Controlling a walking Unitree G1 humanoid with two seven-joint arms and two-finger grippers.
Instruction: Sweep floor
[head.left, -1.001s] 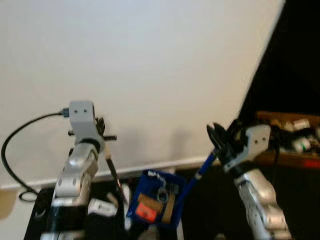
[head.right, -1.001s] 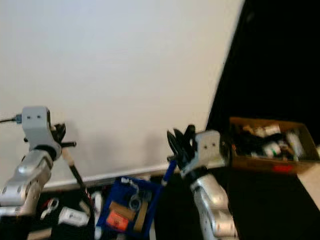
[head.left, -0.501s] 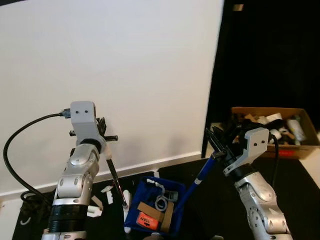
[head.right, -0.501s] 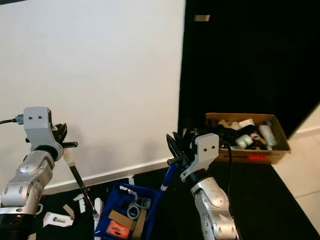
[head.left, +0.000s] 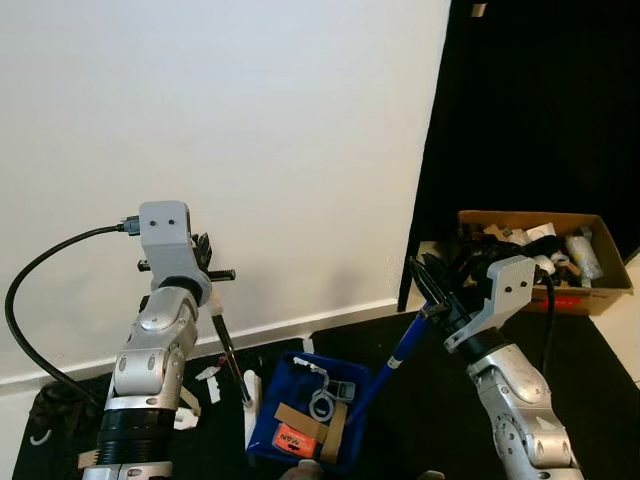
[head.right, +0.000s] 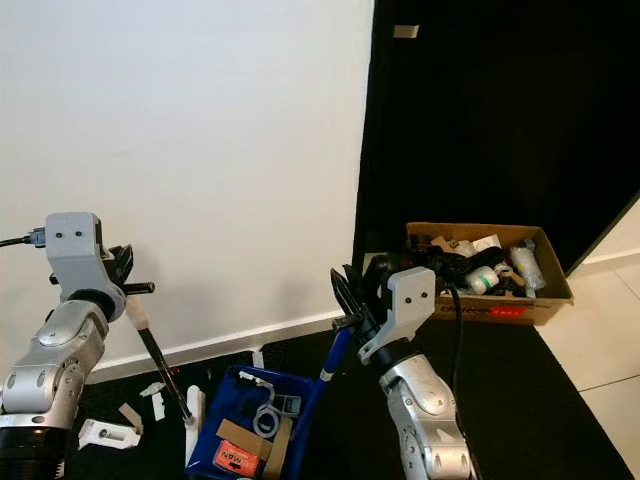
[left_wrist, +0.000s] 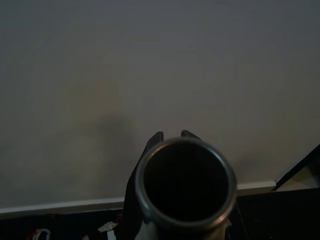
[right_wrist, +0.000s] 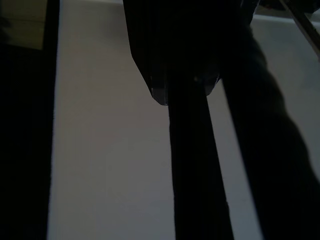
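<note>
My left gripper (head.left: 205, 271) is raised before the white wall, shut on a thin black brush handle (head.left: 228, 350) that slants down to a white brush head (head.left: 250, 420) on the dark floor. In the left wrist view the handle's hollow top end (left_wrist: 185, 185) sits between the fingertips (left_wrist: 155, 137). My right gripper (head.left: 432, 292) is shut on the blue handle (head.left: 400, 355) of a blue dustpan (head.left: 345, 385). The dustpan rests on the floor between the arms and holds cardboard bits, a ring and an orange scrap.
White paper scraps (head.right: 110, 432) lie on the dark floor left of the dustpan. An open cardboard box (head.left: 590, 298) with several items stands to the right, against a black wall panel. A black cable (head.left: 30, 290) loops off my left wrist. Light tiles (head.right: 610, 370) begin at far right.
The whole picture has swung and sharpened since a second ago, so the camera moved. Both grippers keep their holds, and the brush and dustpan stay in the same pose.
</note>
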